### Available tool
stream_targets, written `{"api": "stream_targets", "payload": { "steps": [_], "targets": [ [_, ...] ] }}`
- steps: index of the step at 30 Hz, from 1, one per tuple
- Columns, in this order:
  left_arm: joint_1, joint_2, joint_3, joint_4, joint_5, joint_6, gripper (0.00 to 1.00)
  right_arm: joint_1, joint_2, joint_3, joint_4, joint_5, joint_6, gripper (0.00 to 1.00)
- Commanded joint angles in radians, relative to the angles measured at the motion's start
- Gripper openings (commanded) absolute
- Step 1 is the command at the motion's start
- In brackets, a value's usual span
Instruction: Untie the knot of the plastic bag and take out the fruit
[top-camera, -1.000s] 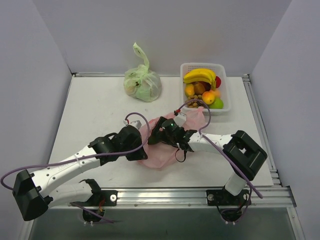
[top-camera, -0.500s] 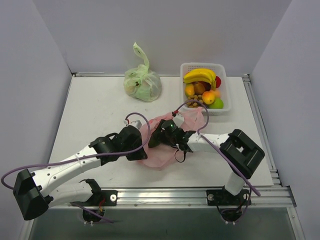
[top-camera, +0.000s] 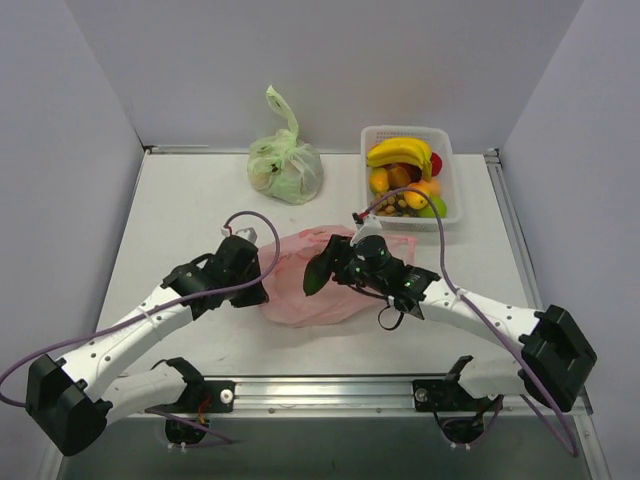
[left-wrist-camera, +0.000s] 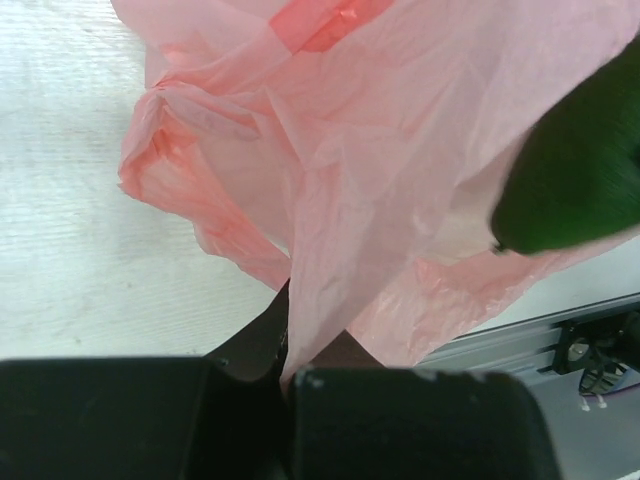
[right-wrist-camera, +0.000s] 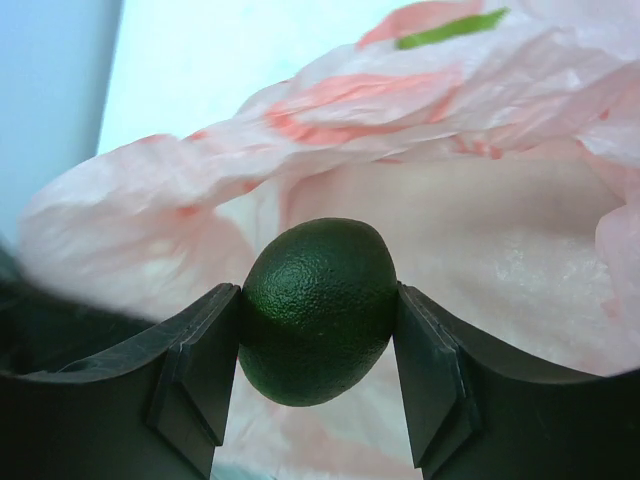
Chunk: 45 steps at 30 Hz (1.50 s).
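Okay, starting at the left of the overhead view: got the left end effector (top-camera: 250, 285) sitting left of centre on the white bench (top-camera: 190, 210), right at the left edge of the plastic bag (top-camera: 300, 295). Closed tight on a fold of that pink plastic, going by the left wrist view, where the left end effector (left-wrist-camera: 290, 375) shows the film pinched between the fingers at the bottom of the frame and the plastic bag (left-wrist-camera: 400, 150) fanning out crumpled above it.

Moving right a bit and up: pale green bag (top-camera: 285, 168) parked at the back of the bench, tied top standing upright, well apart from the pink one.

Back to centre frame: pink bag spread flat-ish and wrinkly between the two arms.

Just right of centre: right end effector (top-camera: 325, 272) over the bag, gripping a dark green fruit (top-camera: 315, 276). Really clear from the right wrist view: dark green fruit (right-wrist-camera: 318, 310) squeezed between both fingers (right-wrist-camera: 200, 360), pebbly skin, pink plastic bag (right-wrist-camera: 480, 230) behind it. Shows up at the right edge of the left wrist view too (left-wrist-camera: 580, 170).

Upper right: white basket (top-camera: 452, 180) with bananas (top-camera: 400, 152) on top of other fruit.
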Motion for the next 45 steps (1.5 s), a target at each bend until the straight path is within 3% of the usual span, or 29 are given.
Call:
{"api": "stream_targets", "payload": {
  "steps": [1,5,8,12,16,20,30,34,35,37,38,40,45],
  "targets": [
    [0.022,-0.025,0.059,-0.058,-0.036,0.077,0.00,-0.008,-0.093,0.062,-0.045,-0.129,-0.171,0.01],
    [0.034,-0.042,0.067,-0.098,-0.073,0.106,0.00,-0.074,-0.182,0.129,-0.132,-0.209,-0.264,0.01],
    [0.042,-0.067,0.067,-0.128,-0.096,0.123,0.00,-0.199,-0.220,0.191,-0.178,-0.309,-0.288,0.01],
    [0.048,-0.099,0.047,-0.136,-0.095,0.129,0.00,-0.362,-0.221,0.286,-0.220,-0.411,-0.343,0.02],
    [0.049,-0.120,0.027,-0.139,-0.082,0.131,0.00,-0.509,-0.175,0.361,-0.252,-0.421,-0.377,0.02],
    [0.054,-0.130,0.015,-0.141,-0.078,0.132,0.00,-0.627,-0.049,0.457,-0.286,-0.404,-0.441,0.04],
    [0.063,-0.153,-0.040,-0.105,-0.021,0.117,0.00,-0.683,0.357,0.726,-0.378,-0.367,-0.595,0.18],
    [0.066,-0.156,-0.048,-0.105,-0.019,0.119,0.00,-0.681,0.474,0.845,-0.410,-0.350,-0.593,0.37],
    [0.068,-0.154,-0.051,-0.105,-0.019,0.120,0.00,-0.681,0.506,0.861,-0.431,-0.350,-0.592,0.49],
    [0.069,-0.153,-0.052,-0.105,-0.021,0.123,0.00,-0.681,0.526,0.883,-0.448,-0.343,-0.589,0.63],
    [0.069,-0.153,-0.054,-0.105,-0.022,0.123,0.00,-0.683,0.531,0.887,-0.456,-0.318,-0.578,0.78],
    [0.071,-0.156,-0.054,-0.104,-0.029,0.125,0.00,-0.683,0.511,0.878,-0.462,-0.278,-0.566,0.90],
    [0.077,-0.168,-0.049,-0.105,-0.035,0.131,0.00,-0.681,0.433,0.837,-0.470,-0.257,-0.569,0.96]
  ]
}}
